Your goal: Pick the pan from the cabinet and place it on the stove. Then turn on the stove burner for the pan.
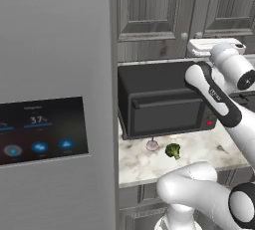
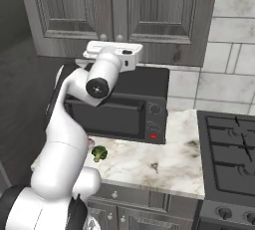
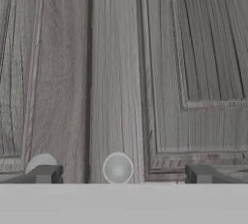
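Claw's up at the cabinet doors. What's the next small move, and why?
Probably ease the claw forward and shut it on the knob. The cabinet doors are closed, the claw is open, and the knob sits between its fingertips, so a pull could open the door.

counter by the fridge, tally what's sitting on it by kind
countertop oven: 1
broccoli floret: 1
small pinkish round item, too small to identify: 1
total: 3
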Controlling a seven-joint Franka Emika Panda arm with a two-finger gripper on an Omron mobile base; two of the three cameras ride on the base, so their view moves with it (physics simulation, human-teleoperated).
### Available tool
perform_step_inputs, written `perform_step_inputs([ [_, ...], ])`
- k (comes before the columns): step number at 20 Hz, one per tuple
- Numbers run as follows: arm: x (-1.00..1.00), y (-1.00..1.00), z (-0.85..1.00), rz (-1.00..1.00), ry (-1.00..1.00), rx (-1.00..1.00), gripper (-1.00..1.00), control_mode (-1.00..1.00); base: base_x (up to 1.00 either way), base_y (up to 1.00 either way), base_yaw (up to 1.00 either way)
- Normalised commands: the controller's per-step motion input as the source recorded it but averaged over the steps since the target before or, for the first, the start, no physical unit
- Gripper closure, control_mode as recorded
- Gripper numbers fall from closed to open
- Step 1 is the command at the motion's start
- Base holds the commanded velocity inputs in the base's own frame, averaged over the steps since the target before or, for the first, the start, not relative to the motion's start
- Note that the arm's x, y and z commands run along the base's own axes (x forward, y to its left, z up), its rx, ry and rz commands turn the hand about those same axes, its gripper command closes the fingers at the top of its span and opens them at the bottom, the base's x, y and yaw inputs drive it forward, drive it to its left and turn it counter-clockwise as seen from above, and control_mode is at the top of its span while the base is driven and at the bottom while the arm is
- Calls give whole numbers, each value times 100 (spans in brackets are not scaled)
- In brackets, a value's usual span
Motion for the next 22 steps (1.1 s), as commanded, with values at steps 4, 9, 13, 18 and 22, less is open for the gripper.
perform_step_inputs([
  [4, 26, 0, 0, 2, -2, 0, -100, -100, 0, 0, 0],
  [9, 24, -1, 0, 3, -1, 0, -100, -100, 0, 0, 0],
  [13, 17, 0, 0, 3, 0, 0, -100, -100, 0, 0, 0],
  [18, 19, 0, 0, 3, 0, 0, -100, -100, 0, 0, 0],
  [22, 18, 0, 0, 4, 0, 0, 100, -100, 0, 0, 0],
])
